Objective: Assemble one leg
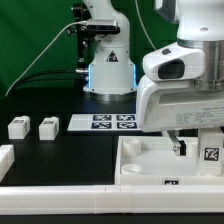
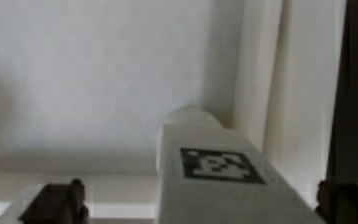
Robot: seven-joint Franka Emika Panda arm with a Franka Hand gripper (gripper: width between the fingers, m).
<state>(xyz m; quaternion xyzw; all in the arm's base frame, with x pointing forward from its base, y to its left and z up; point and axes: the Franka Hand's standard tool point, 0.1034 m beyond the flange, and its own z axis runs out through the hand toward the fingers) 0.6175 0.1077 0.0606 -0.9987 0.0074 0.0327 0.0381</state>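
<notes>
No readable text or numbers — only black-and-white square tags, on leg (image 2: 213, 160), marker board (image 1: 112, 122)

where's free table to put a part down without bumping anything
Bare black tabletop lies in front of the two small white tagged leg blocks and flat white marker board. Crowded: the large white socketed tray under the tool.

The table (image 1: 60, 160) is black. Two small white legs (image 1: 18, 127) (image 1: 47, 127) lie on it, side by side, toward the exterior view's left. Near them, further right, the flat marker board (image 1: 104, 122) lies on the table. A big white tray (image 1: 140, 165) rests at the front right. A white bar (image 1: 60, 204) lies along the front edge.
</notes>
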